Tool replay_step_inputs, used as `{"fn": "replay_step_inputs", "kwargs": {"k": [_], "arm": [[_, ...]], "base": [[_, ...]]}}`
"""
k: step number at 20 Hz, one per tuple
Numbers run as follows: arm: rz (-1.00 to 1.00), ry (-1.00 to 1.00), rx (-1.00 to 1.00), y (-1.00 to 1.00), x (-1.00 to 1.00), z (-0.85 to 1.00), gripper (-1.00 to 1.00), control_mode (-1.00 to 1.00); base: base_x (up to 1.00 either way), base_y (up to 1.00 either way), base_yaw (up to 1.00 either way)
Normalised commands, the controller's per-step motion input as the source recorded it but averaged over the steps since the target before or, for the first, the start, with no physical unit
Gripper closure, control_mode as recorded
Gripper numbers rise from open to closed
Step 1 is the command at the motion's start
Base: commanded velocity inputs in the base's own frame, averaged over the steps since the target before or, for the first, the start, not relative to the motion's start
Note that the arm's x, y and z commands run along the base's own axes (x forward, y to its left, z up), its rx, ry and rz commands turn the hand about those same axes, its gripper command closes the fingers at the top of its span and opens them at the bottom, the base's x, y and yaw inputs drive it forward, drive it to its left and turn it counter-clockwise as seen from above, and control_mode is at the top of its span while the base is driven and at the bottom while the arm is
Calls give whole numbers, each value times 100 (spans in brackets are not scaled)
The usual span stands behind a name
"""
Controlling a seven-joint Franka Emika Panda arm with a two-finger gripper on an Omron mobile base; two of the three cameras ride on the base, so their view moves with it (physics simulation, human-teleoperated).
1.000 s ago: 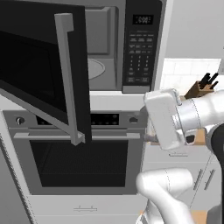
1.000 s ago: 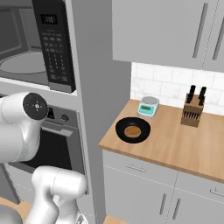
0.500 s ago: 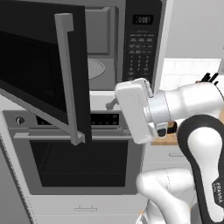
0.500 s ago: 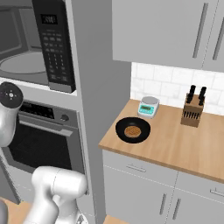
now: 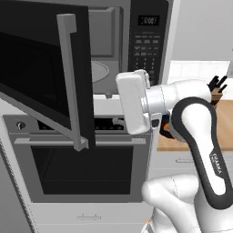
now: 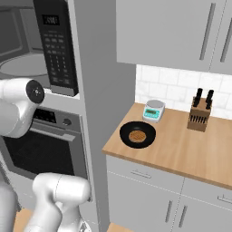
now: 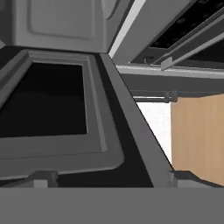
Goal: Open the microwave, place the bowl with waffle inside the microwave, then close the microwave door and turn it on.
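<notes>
left base view: "franka" on arm (image 5: 214, 164)

The arm's white wrist housing (image 5: 136, 102) has swung left across the oven front, from beside the keypad to just right of the open microwave door (image 5: 45, 77), hand now turned toward the door.

- The microwave door (image 5: 41, 68) is cut off by the left and top edges of the left base view.
- The turntable (image 5: 101, 72) is partly hidden behind that door.
- The keypad markings (image 6: 58, 59) are too small to be read.
- The gripper (image 7: 109, 178) is seen only as two finger tips at the bottom of the hand view.
- The knife block (image 5: 218, 86) is largely covered by the arm.
</notes>
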Motion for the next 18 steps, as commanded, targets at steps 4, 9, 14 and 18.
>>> {"fn": "replay_step_inputs", "kwargs": {"k": [4,9,14,18], "arm": [[22,0,0,50,33,-2,-100,-100],[21,0,-1,60,15,0,-100,-100],[19,-3,-4,79,-25,0,-100,-100],[13,-12,-6,85,-54,0,-100,-100]], "base": [[0,0,0],[0,0,0],[0,0,0],[0,0,0]]}}
